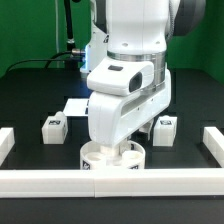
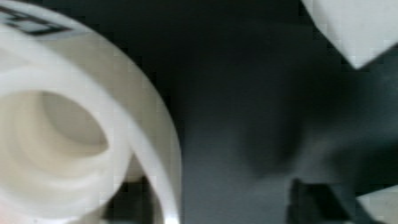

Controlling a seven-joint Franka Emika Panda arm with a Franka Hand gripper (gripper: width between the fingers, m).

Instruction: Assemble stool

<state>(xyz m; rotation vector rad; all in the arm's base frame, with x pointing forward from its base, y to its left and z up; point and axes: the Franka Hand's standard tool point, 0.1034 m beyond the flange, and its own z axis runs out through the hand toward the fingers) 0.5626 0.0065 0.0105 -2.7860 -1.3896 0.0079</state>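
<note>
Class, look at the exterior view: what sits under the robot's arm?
The round white seat, beside the front rail. The arm covers its top, so any grip on it is hidden.

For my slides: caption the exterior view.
Gripper over the round seat beside the front rail, flanked by one leg and a second leg.

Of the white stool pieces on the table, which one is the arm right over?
The round seat, by the front rail. The leg at the exterior view's left and the leg at its right both stand clear of the arm.
</note>
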